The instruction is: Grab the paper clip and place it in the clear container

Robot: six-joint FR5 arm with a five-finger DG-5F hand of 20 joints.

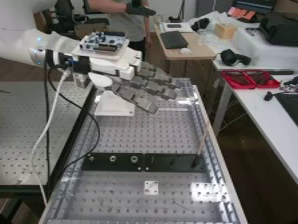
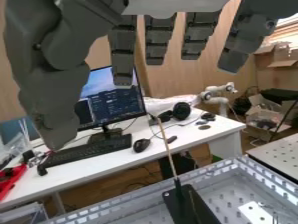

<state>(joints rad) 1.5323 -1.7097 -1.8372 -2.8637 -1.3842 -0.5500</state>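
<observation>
The hand (image 1: 141,89) is above the far part of the perforated bench, its fingers straight and spread with nothing in them. From the wrist, the hand (image 2: 158,42) hangs with its fingers extended and its thumb apart from them. Near the bench's close end lies a thin wire-like thing (image 1: 178,204), possibly the paper clip; its shape is hard to make out. A bright patch (image 1: 205,191) lies beside it, and I cannot tell whether it is glare or a clear container. The hand is well away from both.
A black strip (image 1: 113,161) with ring-like fittings crosses the bench. A thin stick (image 1: 202,140) rises from its right end; the wrist view has this stick (image 2: 166,150) too. A small white plate (image 1: 151,187) lies nearer. Red trays (image 1: 249,79) stand on the side table. A cable loops beside the arm.
</observation>
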